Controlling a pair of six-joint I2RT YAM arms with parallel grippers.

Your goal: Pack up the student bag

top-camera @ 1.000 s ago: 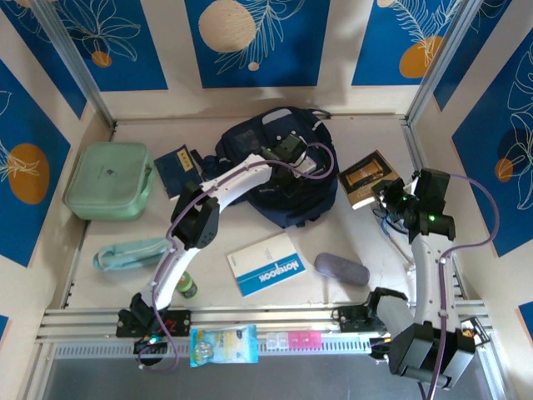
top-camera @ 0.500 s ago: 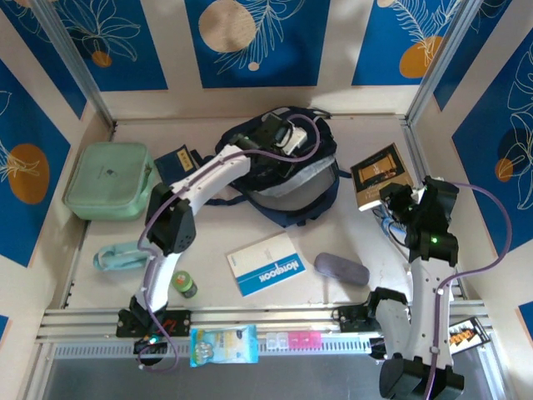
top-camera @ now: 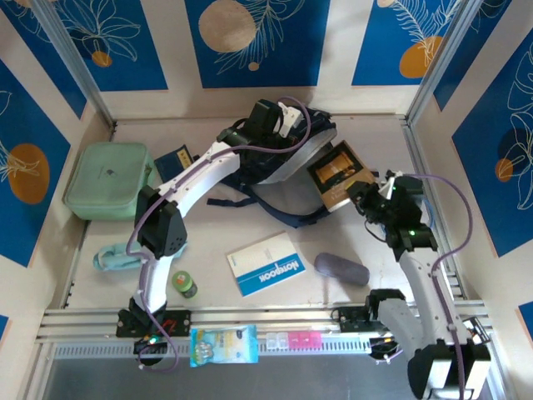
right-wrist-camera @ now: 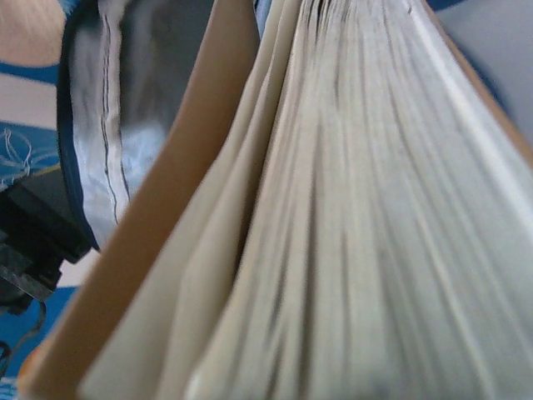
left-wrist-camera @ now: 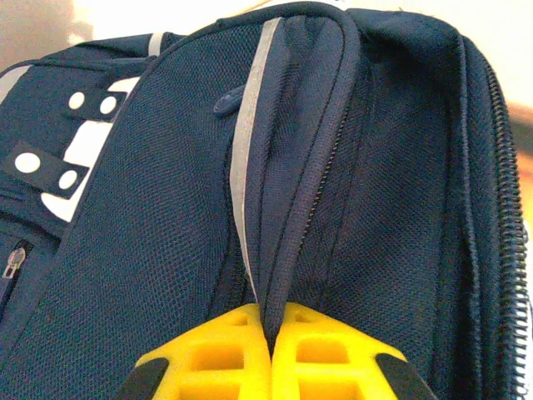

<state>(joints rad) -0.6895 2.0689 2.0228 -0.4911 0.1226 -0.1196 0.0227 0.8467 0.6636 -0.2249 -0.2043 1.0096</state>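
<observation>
1. The student bag (top-camera: 287, 167) sits at the middle of the far edge of the surface. Its top is lifted and its mouth gapes toward the right edge, pale grey lining showing.
2. Your left tool (top-camera: 279, 125) is up at the bag's far rim. In the wrist view the yellow fingertips (left-wrist-camera: 271, 337) are pressed together on a fold of navy fabric beside a zip line, so it's clamped on the student bag (left-wrist-camera: 166, 208).
3. That view also shows a grey stripe running up the front panel, a white patch (left-wrist-camera: 71, 175) on the left, and open zip teeth down the right side.
4. Your right tool (top-camera: 365, 198) is gripping the brown book (top-camera: 337, 177) by its near right corner. The book hangs tilted above the surface, just beside the bag's open mouth.
5. From the right wrist you're looking straight along the book's fanned page edges (right-wrist-camera: 350, 208), with the grey lining and navy trim of the bag (right-wrist-camera: 117, 125) to the left of them.
6. On the surface: the mint green case (top-camera: 108, 179) by the left edge and a small navy booklet (top-camera: 176, 165) between it and the bag.
7. Nearer you lie a blue-and-white notebook (top-camera: 268, 264) in the middle, a dark oval pouch (top-camera: 341, 268) just right of it, and a small green bottle (top-camera: 185, 285) by the left arm.
</observation>
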